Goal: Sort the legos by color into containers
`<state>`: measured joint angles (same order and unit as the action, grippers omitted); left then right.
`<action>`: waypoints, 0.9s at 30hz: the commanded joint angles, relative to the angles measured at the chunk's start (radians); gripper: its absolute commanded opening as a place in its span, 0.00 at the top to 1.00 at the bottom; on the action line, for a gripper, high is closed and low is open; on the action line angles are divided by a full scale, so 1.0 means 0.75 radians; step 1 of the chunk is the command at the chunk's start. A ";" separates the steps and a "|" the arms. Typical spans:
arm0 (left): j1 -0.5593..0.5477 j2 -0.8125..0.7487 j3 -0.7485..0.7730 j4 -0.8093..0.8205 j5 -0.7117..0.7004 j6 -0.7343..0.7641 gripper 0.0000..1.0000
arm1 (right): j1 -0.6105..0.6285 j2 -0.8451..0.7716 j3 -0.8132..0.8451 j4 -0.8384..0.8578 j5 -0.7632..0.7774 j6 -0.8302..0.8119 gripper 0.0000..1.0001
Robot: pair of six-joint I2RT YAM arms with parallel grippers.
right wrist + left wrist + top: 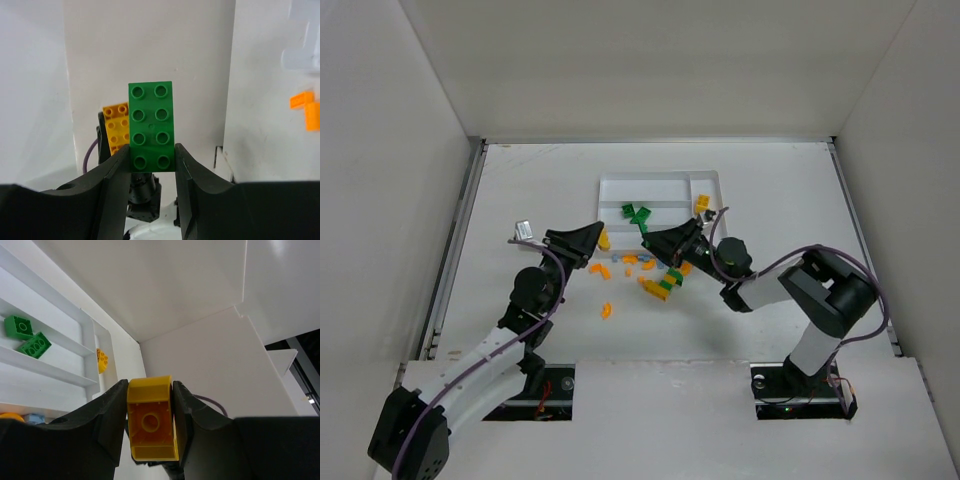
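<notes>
In the left wrist view my left gripper (150, 390) is shut on a yellow lego (150, 425), its hollow underside facing the camera. From above, this gripper (598, 238) sits at the near left corner of the white tray (660, 182). My right gripper (151, 155) is shut on a green two-by-four lego (151, 120), studs towards the camera. In the top view it (655, 243) hovers over the front part of the tray. Two green legos (27, 336) lie in one long slot. A yellow piece (101, 360) lies in the end slot.
Loose orange, yellow, green and light blue legos (655, 272) are scattered on the table in front of the tray. One orange piece (607, 310) lies apart, nearer the arms. White walls enclose the table on three sides.
</notes>
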<state>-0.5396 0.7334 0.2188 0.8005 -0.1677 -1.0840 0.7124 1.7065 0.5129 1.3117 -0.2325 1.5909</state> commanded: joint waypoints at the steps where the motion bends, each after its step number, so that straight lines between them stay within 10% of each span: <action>1: 0.013 -0.031 0.019 0.021 0.088 0.042 0.68 | -0.108 -0.048 0.030 0.021 -0.084 -0.116 0.69; 16: -0.091 -0.066 -0.036 -0.366 0.125 0.226 0.67 | -0.211 -0.099 0.792 -1.795 0.181 -1.339 0.68; 27: -0.128 -0.059 -0.054 -0.356 0.150 0.251 0.66 | -0.147 0.277 1.394 -2.407 0.351 -1.800 0.68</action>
<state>-0.6338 0.6994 0.1871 0.5034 -0.0784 -0.9203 0.5888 1.8889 1.4841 -0.3119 -0.0132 0.3733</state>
